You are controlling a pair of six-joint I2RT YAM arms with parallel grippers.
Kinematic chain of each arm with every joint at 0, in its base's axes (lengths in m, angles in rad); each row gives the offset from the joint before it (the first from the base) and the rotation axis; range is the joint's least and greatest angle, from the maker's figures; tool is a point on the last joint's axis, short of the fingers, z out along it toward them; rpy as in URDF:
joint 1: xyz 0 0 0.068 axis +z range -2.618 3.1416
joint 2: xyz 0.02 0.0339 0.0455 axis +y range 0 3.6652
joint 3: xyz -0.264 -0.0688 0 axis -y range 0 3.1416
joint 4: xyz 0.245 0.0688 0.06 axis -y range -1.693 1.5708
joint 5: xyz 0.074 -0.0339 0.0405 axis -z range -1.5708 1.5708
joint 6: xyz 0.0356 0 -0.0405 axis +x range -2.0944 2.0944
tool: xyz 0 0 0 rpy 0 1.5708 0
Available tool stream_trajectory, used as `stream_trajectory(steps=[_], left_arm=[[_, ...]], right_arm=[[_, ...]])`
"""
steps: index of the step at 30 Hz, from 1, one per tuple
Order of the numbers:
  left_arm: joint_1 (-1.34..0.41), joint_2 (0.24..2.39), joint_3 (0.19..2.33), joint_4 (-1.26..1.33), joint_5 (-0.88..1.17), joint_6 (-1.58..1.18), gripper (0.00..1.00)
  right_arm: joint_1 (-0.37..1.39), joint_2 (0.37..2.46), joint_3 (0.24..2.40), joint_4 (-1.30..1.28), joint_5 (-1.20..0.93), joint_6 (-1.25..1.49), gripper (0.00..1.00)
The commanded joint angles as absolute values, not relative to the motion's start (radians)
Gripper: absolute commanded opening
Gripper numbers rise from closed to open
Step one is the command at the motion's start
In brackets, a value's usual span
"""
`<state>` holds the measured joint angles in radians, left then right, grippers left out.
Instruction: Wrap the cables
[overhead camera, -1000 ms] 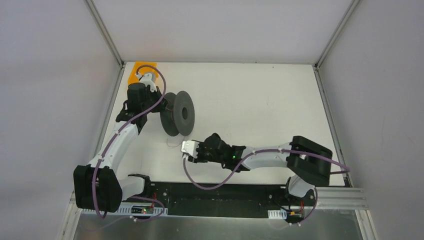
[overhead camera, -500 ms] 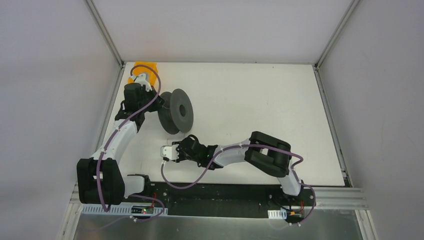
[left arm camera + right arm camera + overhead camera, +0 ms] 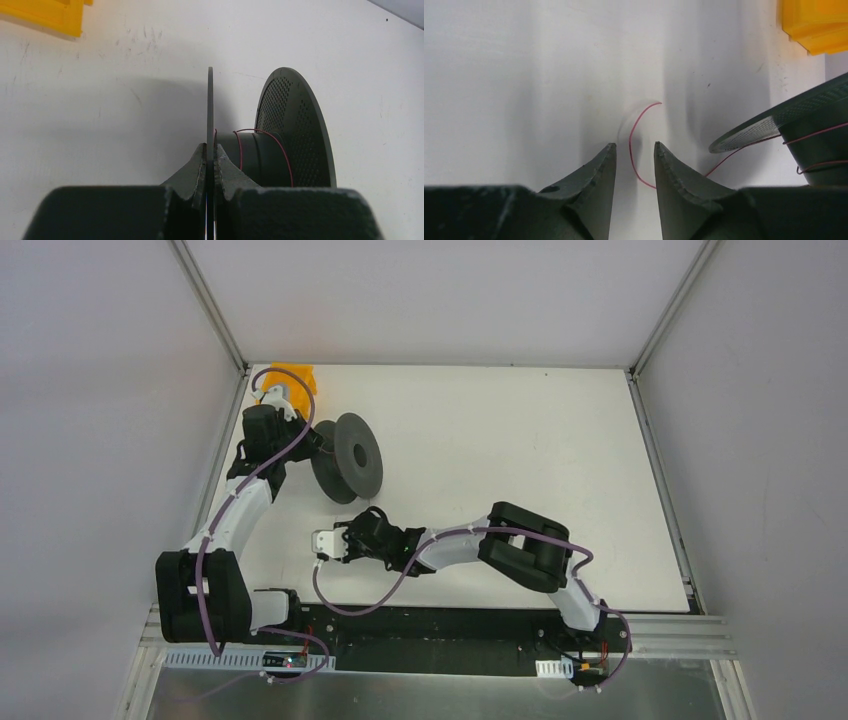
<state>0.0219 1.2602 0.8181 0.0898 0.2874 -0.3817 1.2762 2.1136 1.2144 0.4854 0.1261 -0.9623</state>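
Observation:
A dark grey spool [image 3: 348, 458] stands on edge at the far left of the white table. My left gripper [image 3: 305, 440] is shut on the spool's thin near flange [image 3: 210, 107], which runs between the closed jaws [image 3: 210, 146]. A few loose turns of thin red wire [image 3: 240, 150] lie on the spool's core [image 3: 260, 157]. My right gripper [image 3: 335, 537] is low over the table in front of the spool. It is open [image 3: 634, 144], and a curved stretch of the red wire [image 3: 631, 150] lies on the table between its fingers, running right toward the spool [image 3: 809, 125].
A yellow holder [image 3: 288, 377] sits at the table's far left corner, behind the left wrist; it also shows in the left wrist view [image 3: 50, 15] and the right wrist view [image 3: 814, 25]. The right arm's elbow [image 3: 525, 548] is folded over the table's near middle.
My right gripper has moved left across the table to a spot in front of the spool, its arm folding in. My left gripper and the spool have shifted slightly farther back and left.

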Motion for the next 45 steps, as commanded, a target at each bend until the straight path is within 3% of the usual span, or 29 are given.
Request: stream_trajectory(steps=[1, 8, 10, 12, 21, 29, 45], left_arm=[[0.03, 1.262, 0.824, 0.169, 0.324, -0.427, 0.0], [0.037, 1.261, 0.816, 0.171, 0.335, -0.437, 0.0], [0.038, 1.261, 0.816, 0.172, 0.34, -0.442, 0.0], [0.039, 1.262, 0.814, 0.173, 0.343, -0.449, 0.0], [0.039, 1.244, 0.761, 0.236, 0.381, -0.612, 0.0], [0.038, 1.248, 0.69, 0.312, 0.368, -0.711, 0.0], [-0.053, 1.238, 0.528, 0.485, 0.293, -0.845, 0.0]], right_arm=[[1.282, 2.168, 1.266, 0.437, 0.098, -0.953, 0.37], [1.276, 2.221, 1.32, 0.428, 0.146, -0.947, 0.32], [1.269, 2.229, 1.327, 0.422, 0.153, -0.942, 0.21], [1.265, 2.225, 1.319, 0.429, 0.158, -0.94, 0.0], [1.266, 2.053, 1.017, 0.822, 0.199, -0.836, 0.0], [1.281, 1.93, 0.848, 1.019, 0.198, -0.798, 0.0], [1.28, 1.935, 0.914, 1.242, 0.347, -0.69, 0.0]])
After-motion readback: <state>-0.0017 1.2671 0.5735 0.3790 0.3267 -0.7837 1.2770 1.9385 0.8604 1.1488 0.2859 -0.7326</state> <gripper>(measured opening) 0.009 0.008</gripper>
